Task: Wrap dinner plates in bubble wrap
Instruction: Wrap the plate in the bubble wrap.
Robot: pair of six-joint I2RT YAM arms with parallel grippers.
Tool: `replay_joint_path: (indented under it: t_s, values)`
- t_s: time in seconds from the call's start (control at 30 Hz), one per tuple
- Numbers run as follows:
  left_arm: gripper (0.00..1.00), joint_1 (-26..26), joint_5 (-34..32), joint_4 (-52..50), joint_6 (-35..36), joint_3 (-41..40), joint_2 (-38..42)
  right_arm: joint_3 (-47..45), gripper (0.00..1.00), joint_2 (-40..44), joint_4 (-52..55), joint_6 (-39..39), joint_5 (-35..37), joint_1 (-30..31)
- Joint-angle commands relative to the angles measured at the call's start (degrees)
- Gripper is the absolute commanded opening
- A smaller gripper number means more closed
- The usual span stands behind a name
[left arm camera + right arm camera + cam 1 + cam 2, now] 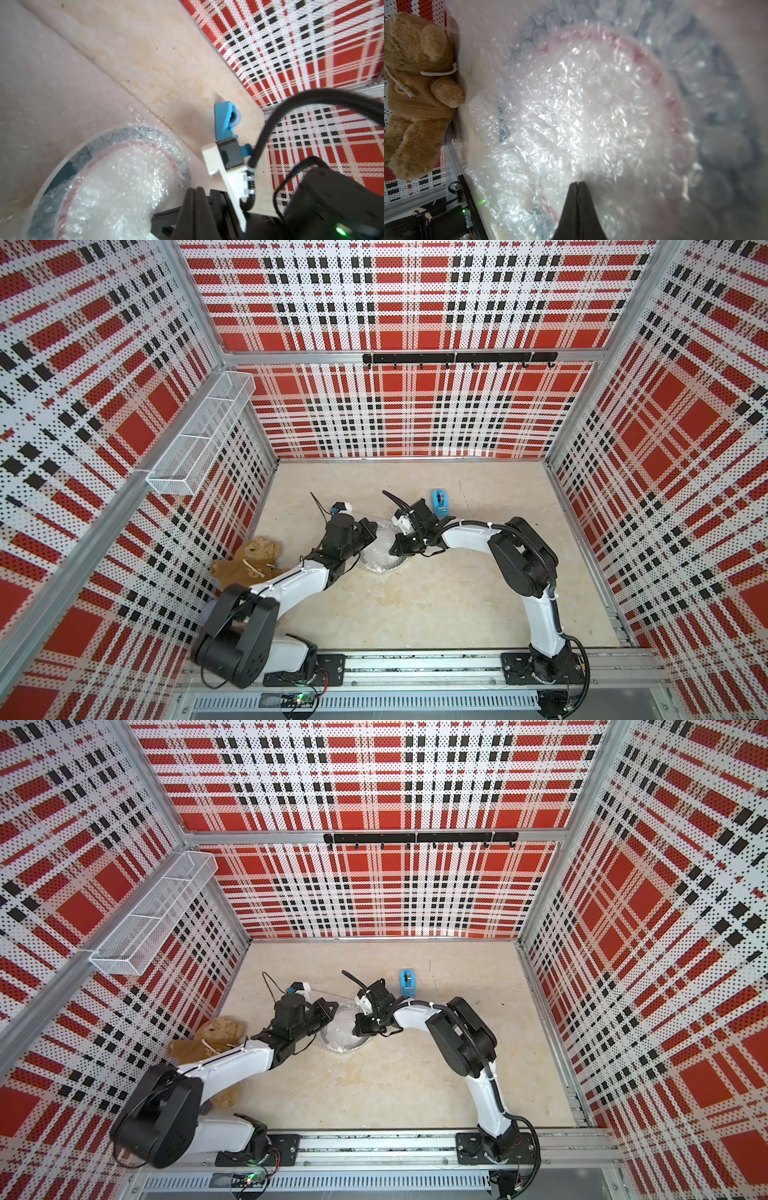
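Observation:
The dinner plate (pixel 376 568) lies on the table between my two arms, its dark rim (pixel 83 153) and red ring (pixel 652 68) showing through the bubble wrap (pixel 380 553). The wrap is bunched over the plate's white centre (pixel 571 108) and also spreads flat over the table (pixel 41 83). My left gripper (pixel 195 189) is shut in the air above the plate's left edge (pixel 372 531), with nothing seen between its fingers. My right gripper (pixel 578 184) is shut, its tip against the bunched wrap over the plate's right side (pixel 392 549).
A blue tape dispenser (pixel 440 502) stands behind the right wrist. A brown teddy bear (pixel 249 562) lies against the left wall. A white wire basket (pixel 199 439) hangs on that wall, and a black hook rail (pixel 457 358) runs along the back wall.

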State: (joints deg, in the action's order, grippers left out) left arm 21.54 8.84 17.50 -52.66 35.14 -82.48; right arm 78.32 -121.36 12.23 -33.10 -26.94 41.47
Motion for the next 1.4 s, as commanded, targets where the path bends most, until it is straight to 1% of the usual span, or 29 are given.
replay_joint_path:
  t_s: [0.0,0.13,0.3,0.37,0.4,0.47,0.5,0.57,0.63,0.7,0.8,0.93,1.17,1.33,1.37]
  values:
    - [0.01,0.43,4.65,-2.37,2.74,2.95,-6.36,-1.83,0.00,-1.51,4.49,-0.18,3.38,0.36]
    - [0.00,1.82,5.28,-2.64,3.13,4.68,-12.64,-2.27,0.00,-0.45,3.34,-0.47,2.99,0.36]
    - [0.00,2.11,2.73,-5.97,2.68,3.95,-18.47,-0.30,0.00,3.52,2.01,0.94,2.41,0.36]
    - [0.00,2.00,2.29,-6.34,2.27,3.10,-19.72,1.25,0.08,5.19,2.25,2.32,2.85,0.15]
    - [0.00,1.99,2.07,-6.29,2.01,2.61,-19.99,1.73,0.14,6.06,2.12,2.80,3.20,-0.18]
    - [0.00,2.08,1.59,-6.32,1.83,1.80,-19.73,1.67,0.21,7.69,0.91,1.82,4.66,-1.06]
    - [0.00,2.05,1.24,-6.33,1.66,1.55,-19.36,1.00,0.23,8.55,-0.61,-0.99,5.93,-1.57]
    - [0.00,2.04,0.85,-6.28,1.44,1.17,-18.74,-0.35,0.23,9.20,-3.86,-3.99,7.10,-2.61]
    - [0.00,2.10,0.44,-6.34,1.35,1.00,-18.09,-0.14,0.18,8.30,-5.38,-5.90,7.56,-3.15]
    - [0.00,2.07,-0.03,-6.68,1.34,0.99,-17.56,2.49,0.11,5.42,-3.53,-6.02,6.91,-3.15]
    - [0.00,2.02,-0.23,-6.81,1.40,1.10,-17.45,4.88,0.03,2.44,-1.91,-5.62,5.07,-2.65]
    - [0.00,2.03,-0.32,-6.85,1.11,1.10,-17.58,5.47,0.02,0.67,0.70,-3.18,3.19,-1.50]
    - [0.00,1.92,-0.57,-7.33,0.61,2.36,-16.21,2.92,0.00,-2.26,4.34,-1.67,0.95,0.19]
    - [0.00,0.91,-1.08,-11.45,1.79,6.51,-12.51,0.99,0.00,-3.14,7.76,-0.74,2.06,0.20]
    - [0.01,0.39,-1.26,-12.71,2.59,7.71,-11.23,0.46,0.00,-3.01,7.93,-0.74,2.38,0.19]
